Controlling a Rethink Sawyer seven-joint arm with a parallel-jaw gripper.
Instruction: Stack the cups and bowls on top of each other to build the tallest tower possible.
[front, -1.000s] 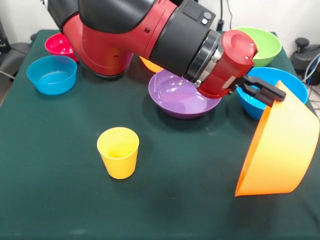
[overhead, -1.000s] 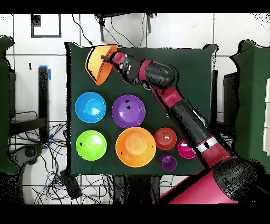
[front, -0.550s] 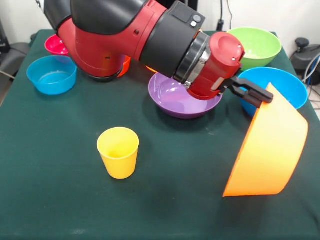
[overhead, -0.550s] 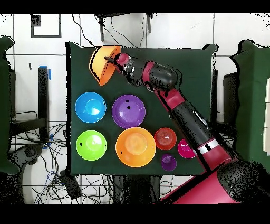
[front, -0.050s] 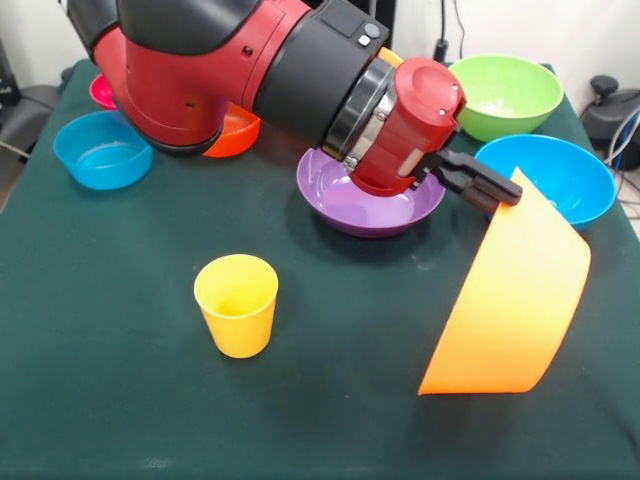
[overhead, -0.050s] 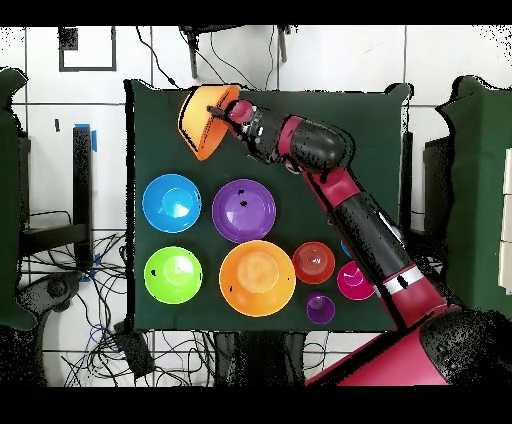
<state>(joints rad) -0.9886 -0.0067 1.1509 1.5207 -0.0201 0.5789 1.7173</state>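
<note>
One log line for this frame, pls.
gripper: shut on orange bowl rim | bowl: lifted, tilted | yellow cup: upright, alone on table | stack: none yet

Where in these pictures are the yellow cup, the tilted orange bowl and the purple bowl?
yellow cup (front, -0.050s: 238, 318): front view, on its outer side wall.
tilted orange bowl (front, -0.050s: 510, 300): front view, on its outer wall, below the gripper.
purple bowl (overhead, -0.050s: 243, 210): overhead view, on the inside of its floor.

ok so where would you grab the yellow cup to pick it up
By the rim, from straight above. The yellow cup stands upright with its mouth open, alone on the green cloth, so one finger can go inside and one outside the thin wall. It tapers toward the base, so a side grasp may slip. The gripper is now shut on the orange bowl.
</note>
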